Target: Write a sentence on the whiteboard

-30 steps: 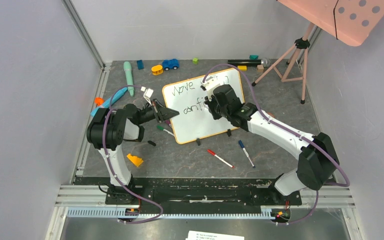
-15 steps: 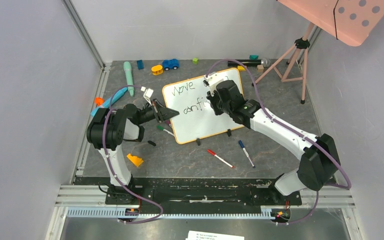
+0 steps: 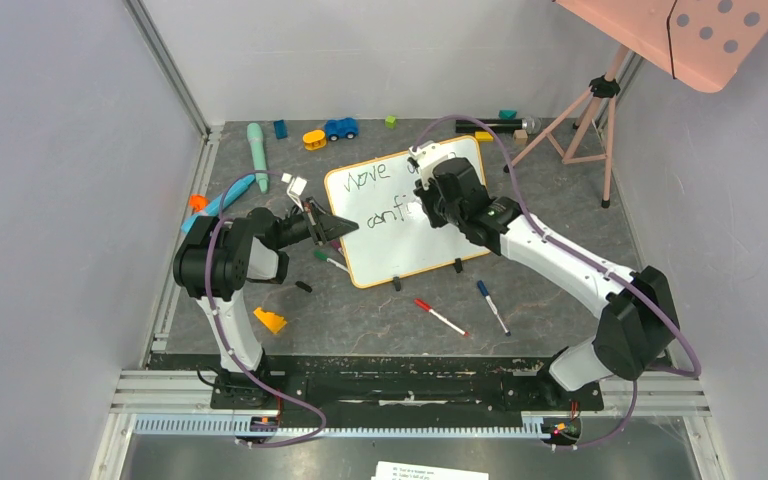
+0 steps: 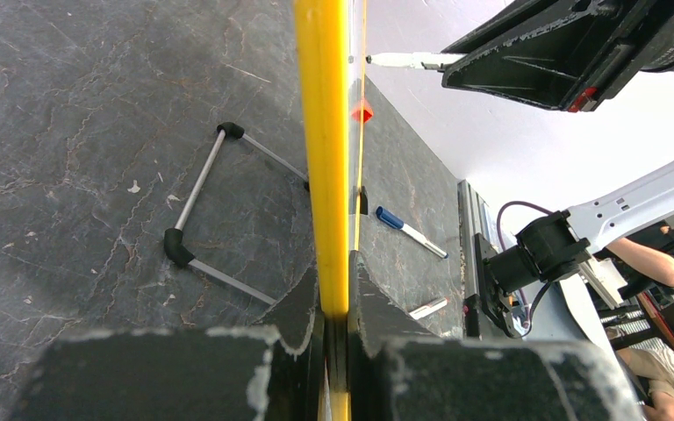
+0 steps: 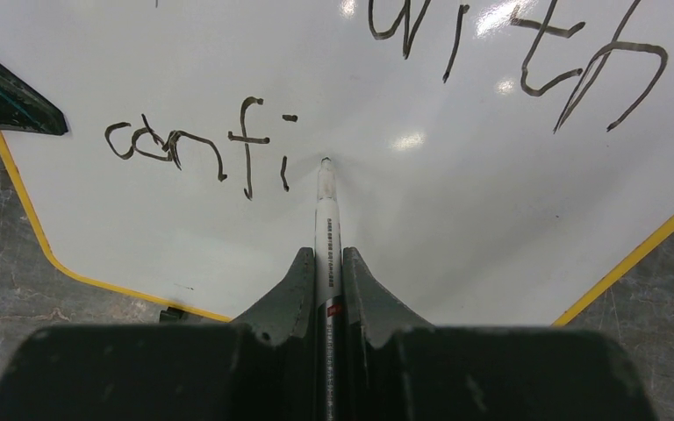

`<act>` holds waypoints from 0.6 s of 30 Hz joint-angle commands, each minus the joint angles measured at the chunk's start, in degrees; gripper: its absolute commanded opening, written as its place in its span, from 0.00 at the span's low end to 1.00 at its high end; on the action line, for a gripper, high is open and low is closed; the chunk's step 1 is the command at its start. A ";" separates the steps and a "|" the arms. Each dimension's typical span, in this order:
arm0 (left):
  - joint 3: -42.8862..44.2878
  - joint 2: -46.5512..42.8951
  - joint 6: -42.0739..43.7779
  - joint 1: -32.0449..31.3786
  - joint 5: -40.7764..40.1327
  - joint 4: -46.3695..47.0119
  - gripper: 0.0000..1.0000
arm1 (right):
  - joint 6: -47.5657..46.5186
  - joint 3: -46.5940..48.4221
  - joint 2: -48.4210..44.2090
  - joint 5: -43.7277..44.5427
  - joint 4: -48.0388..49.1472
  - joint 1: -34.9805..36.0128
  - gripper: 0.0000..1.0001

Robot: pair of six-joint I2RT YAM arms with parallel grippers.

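Touching the whiteboard (image 5: 456, 219) (just right of "confi" (image 5: 247, 149)): tip of the marker (image 5: 326, 237).

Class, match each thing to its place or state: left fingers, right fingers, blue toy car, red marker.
1 left fingers; 2 right fingers; 3 blue toy car; 4 red marker.
A lying flat, nearer than the whiteboard; B shut on a pen, tip on the whiteboard; C beyond the whiteboard's far edge; D shut on the whiteboard's rim.
Pairs: 1-D; 2-B; 3-C; 4-A.
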 commanded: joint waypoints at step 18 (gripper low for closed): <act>-0.02 1.10 10.55 0.22 -2.69 2.92 0.02 | -0.22 5.28 3.72 0.51 0.41 -0.52 0.00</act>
